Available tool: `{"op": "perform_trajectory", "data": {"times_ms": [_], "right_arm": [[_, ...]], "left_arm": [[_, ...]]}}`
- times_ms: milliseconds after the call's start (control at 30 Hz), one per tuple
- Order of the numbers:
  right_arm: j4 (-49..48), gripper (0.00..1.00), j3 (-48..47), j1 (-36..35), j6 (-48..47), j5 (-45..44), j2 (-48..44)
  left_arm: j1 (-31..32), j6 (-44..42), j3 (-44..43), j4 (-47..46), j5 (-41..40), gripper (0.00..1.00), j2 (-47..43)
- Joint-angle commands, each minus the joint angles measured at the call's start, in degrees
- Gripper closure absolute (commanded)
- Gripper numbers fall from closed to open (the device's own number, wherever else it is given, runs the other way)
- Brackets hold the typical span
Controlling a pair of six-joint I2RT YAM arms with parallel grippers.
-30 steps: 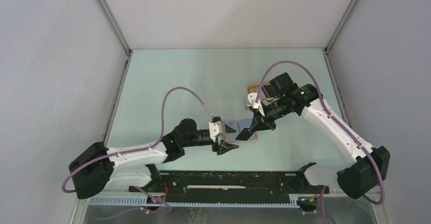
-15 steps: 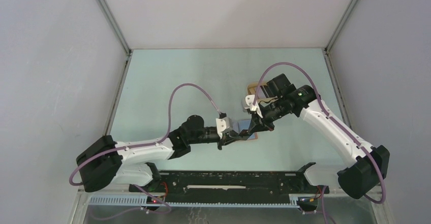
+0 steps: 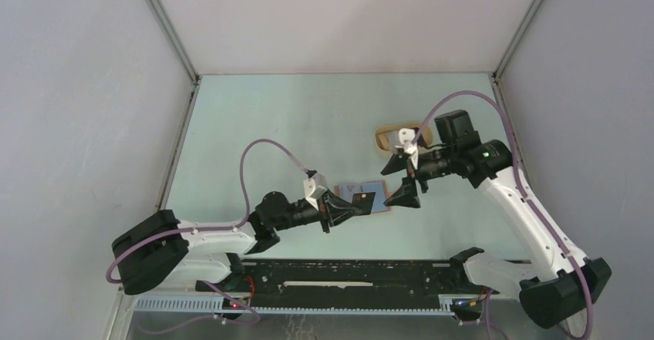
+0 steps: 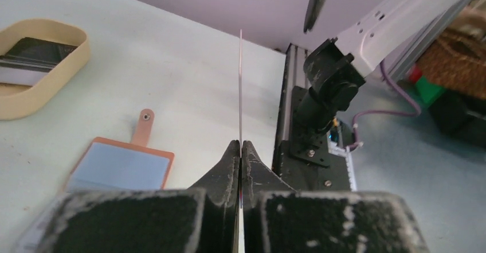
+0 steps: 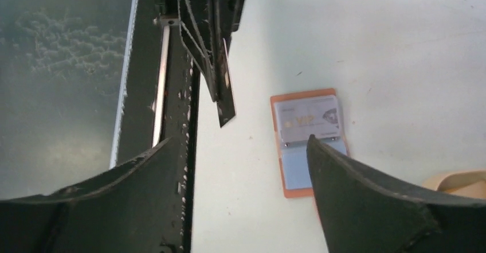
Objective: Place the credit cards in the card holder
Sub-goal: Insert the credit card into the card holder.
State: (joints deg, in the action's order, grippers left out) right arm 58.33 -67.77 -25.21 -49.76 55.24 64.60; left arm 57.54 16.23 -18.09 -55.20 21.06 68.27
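Observation:
My left gripper (image 3: 355, 204) (image 4: 240, 145) is shut on a dark credit card (image 3: 362, 200), which shows edge-on (image 4: 240, 86) in the left wrist view and stands upright above the table. The card holder (image 3: 376, 189) (image 4: 121, 164) (image 5: 309, 141) lies open on the table just beyond it, pale blue inside, with a light VIP card (image 5: 306, 121) in its upper pocket. My right gripper (image 3: 402, 182) (image 5: 240, 140) hangs open to the right of the holder with nothing between its jaws. More dark credit cards (image 4: 35, 52) lie in the tan tray (image 3: 388, 137).
The tan oval tray (image 4: 46, 75) (image 5: 458, 179) sits behind and to the right of the holder. A black rail (image 3: 347, 278) with the arm bases runs along the near table edge. Grey walls enclose the table on three sides.
The left gripper reached in, shut on the card and now holds it alone. The right gripper let go, opened wide and rose a little.

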Motion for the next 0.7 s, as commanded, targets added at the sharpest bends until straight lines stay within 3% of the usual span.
{"op": "perform_trajectory", "data": {"times_ms": [0, 67, 167, 400, 667], "right_arm": [[-12.97, 0.05, 6.88, 7.08, 15.06, 14.21, -3.9], [-21.31, 0.01, 13.69, 9.37, 21.08, 21.14, -6.51], [-37.31, 0.0, 21.24, 9.65, 34.52, 20.87, -10.07], [-47.03, 0.04, 22.71, 9.65, 49.03, 22.41, -4.53], [-52.63, 0.25, 22.74, 5.41, 57.03, 19.37, -0.65]], "left_arm": [[0.92, 13.75, 6.39, -24.65, -6.63, 1.0, 2.16], [1.71, 16.63, 6.33, -26.07, -9.58, 1.0, 3.94], [2.95, 18.8, 5.57, -26.16, -12.55, 1.0, 5.75], [3.28, 21.48, 3.23, -26.13, -13.93, 1.0, 8.9], [3.72, 22.09, 1.2, -26.25, -13.08, 1.0, 11.57]]}}
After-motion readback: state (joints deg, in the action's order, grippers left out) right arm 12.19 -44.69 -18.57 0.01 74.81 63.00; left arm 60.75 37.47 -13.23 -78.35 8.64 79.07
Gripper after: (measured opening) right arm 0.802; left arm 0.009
